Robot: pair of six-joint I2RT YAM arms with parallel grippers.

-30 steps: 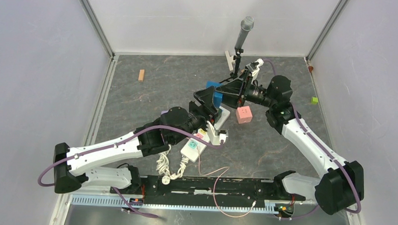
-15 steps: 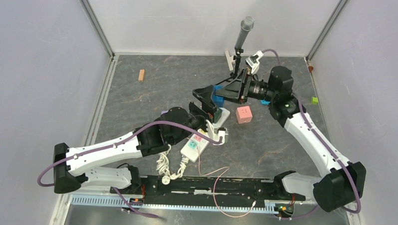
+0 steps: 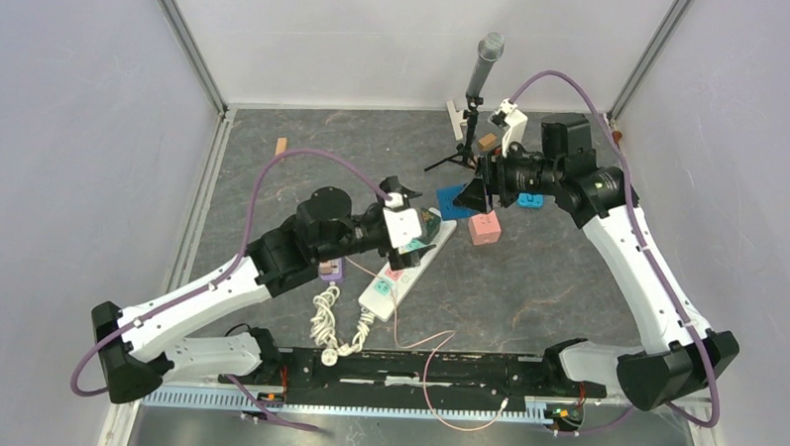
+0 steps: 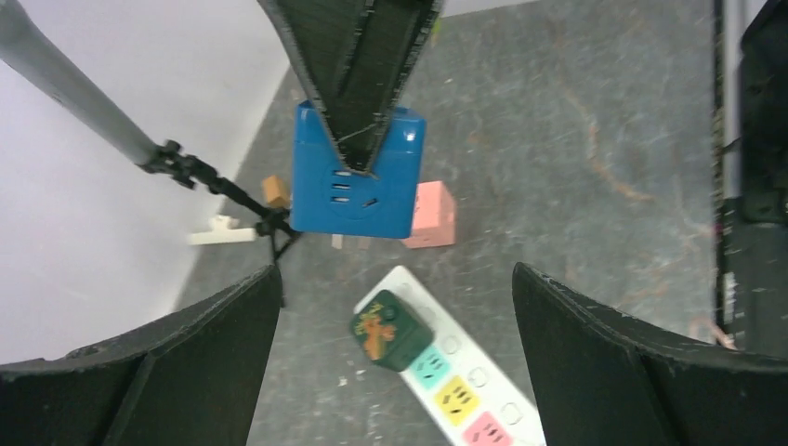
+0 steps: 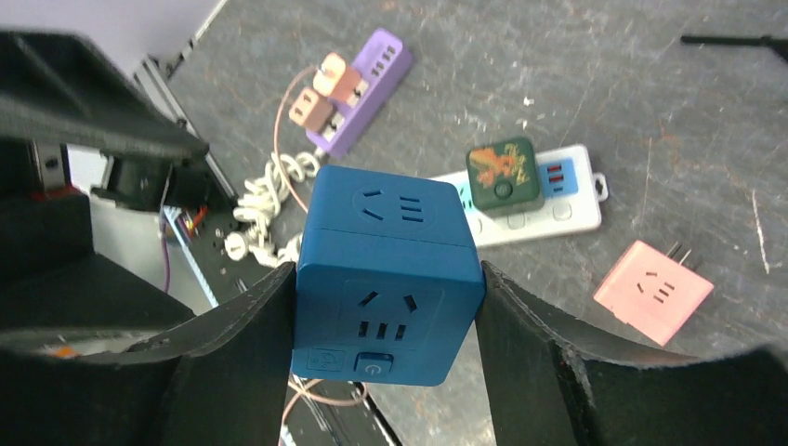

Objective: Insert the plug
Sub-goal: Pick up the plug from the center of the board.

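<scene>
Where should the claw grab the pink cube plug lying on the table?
Probably by its two flat side faces, coming down from above. The pink cube plug lies flat on the table with its prongs sticking out sideways, so pinch across the body and leave the pronged end free.

1. No word, brand name or number can be read in any of the three views.
2. The blue plastic cube socket adapter (image 5: 386, 279) has a small round power sign. It stands on the darker blue button (image 5: 372, 364) at the lower edge of the face turned to the right wrist camera. Just beside this button there is a pressed-in mark, too small to read.
3. The dark green cube plug (image 5: 503, 175), standing on the white plastic power strip (image 5: 567, 209), has an orange-gold figure on its top. It is a drawing, not letters.
</scene>
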